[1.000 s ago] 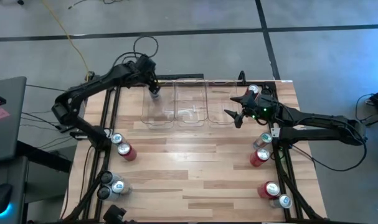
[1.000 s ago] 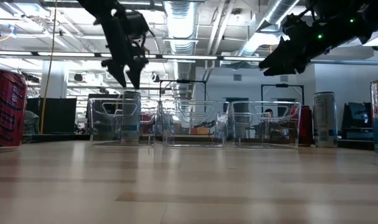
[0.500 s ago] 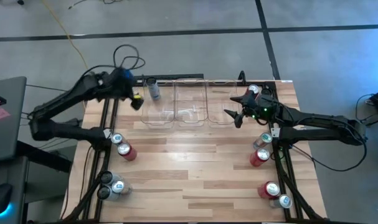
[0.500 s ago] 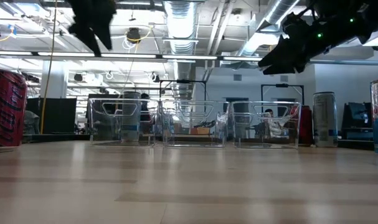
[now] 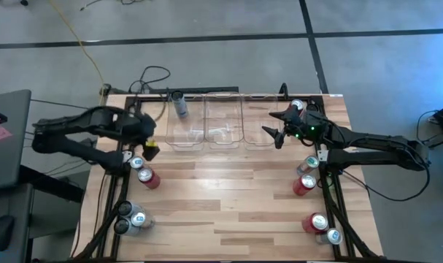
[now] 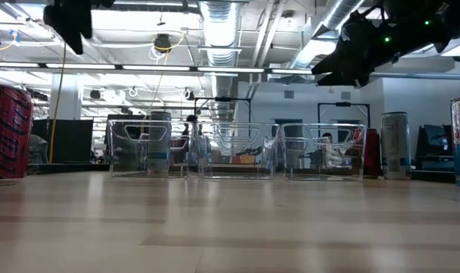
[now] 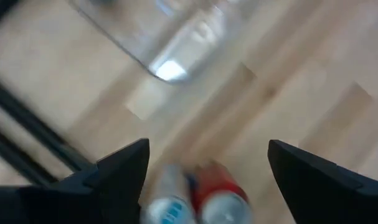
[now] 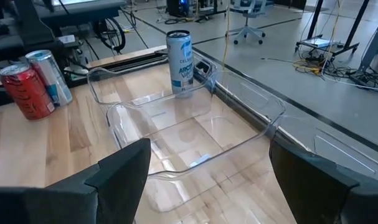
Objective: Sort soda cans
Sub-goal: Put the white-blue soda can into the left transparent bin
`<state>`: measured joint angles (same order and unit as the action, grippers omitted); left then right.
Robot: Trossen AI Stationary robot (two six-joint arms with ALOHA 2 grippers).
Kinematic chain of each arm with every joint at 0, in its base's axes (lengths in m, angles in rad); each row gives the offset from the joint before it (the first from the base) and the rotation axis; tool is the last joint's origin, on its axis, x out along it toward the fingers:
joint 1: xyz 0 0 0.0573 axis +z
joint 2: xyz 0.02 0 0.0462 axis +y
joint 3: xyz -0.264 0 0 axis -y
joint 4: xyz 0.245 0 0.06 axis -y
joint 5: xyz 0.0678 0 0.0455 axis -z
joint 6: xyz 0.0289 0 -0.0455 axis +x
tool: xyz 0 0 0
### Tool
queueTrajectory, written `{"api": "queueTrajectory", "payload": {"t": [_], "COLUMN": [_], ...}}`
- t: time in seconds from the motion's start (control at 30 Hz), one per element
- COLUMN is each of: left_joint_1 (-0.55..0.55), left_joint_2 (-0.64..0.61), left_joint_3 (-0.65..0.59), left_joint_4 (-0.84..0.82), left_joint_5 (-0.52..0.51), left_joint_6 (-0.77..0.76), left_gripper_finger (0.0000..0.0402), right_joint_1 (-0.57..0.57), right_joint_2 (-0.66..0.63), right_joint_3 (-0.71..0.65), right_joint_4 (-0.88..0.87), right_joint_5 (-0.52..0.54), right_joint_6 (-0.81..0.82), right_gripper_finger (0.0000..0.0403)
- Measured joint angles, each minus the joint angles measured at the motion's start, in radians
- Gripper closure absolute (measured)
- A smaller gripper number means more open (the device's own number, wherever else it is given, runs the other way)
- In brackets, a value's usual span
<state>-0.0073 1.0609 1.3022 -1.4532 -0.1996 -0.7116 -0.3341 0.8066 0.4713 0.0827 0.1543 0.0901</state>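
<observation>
The left end effector [image 5: 149, 147] hangs wide open and empty, just above a silver-blue can [image 5: 137, 163] and red can [image 5: 148, 178]. The right end effector [image 5: 274, 132], open and empty, hovers over the clear bins [image 5: 222, 139].

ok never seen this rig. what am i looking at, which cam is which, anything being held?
Two dark robot arms work at a wooden table. One picture looks straight down from above, one looks level across the tabletop, and one sits on each wrist, looking past that arm's fingers. Three clear plastic bins stand in a row at the far edge; one silver-blue can stands in the left bin. Other soda cans wait in clusters along both side edges, red and silver ones among them. The left gripper is open and empty, above a silver can and a red can. The right gripper hangs open and empty over the right bin.
</observation>
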Motion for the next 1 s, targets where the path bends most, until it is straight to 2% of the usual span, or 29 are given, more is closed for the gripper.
{"api": "queueTrajectory", "payload": {"t": [0.23, 0.4, 0.73, 0.9, 1.0], "left_joint_1": [-0.208, -0.396, -0.747, -0.876, -0.934], "left_joint_2": [0.076, 0.126, 0.166, 0.168, 0.169], "left_joint_3": [0.0, 0.0, 0.0, 0.0, 0.0], "left_joint_4": [0.0, -0.007, -0.006, -0.003, 0.002], "left_joint_5": [0.19, 0.25, 0.226, 0.172, 0.129], "left_joint_6": [-0.243, -0.519, -1.077, -1.318, -1.405], "left_gripper_finger": [0.008, 0.008, 0.008, 0.008, 0.008], "right_joint_1": [0.0, 0.0, 0.0, 0.0, 0.0], "right_joint_2": [0.0, 0.0, 0.0, 0.0, 0.0], "right_joint_3": [0.0, 0.0, 0.0, 0.0, 0.0], "right_joint_4": [-0.028, -0.062, -0.064, -0.054, -0.055], "right_joint_5": [0.0, 0.0, 0.0, 0.0, 0.0], "right_joint_6": [0.018, 0.035, 0.036, 0.038, 0.049], "right_gripper_finger": [0.0053, 0.0053, 0.0053, 0.0053, 0.0053]}}
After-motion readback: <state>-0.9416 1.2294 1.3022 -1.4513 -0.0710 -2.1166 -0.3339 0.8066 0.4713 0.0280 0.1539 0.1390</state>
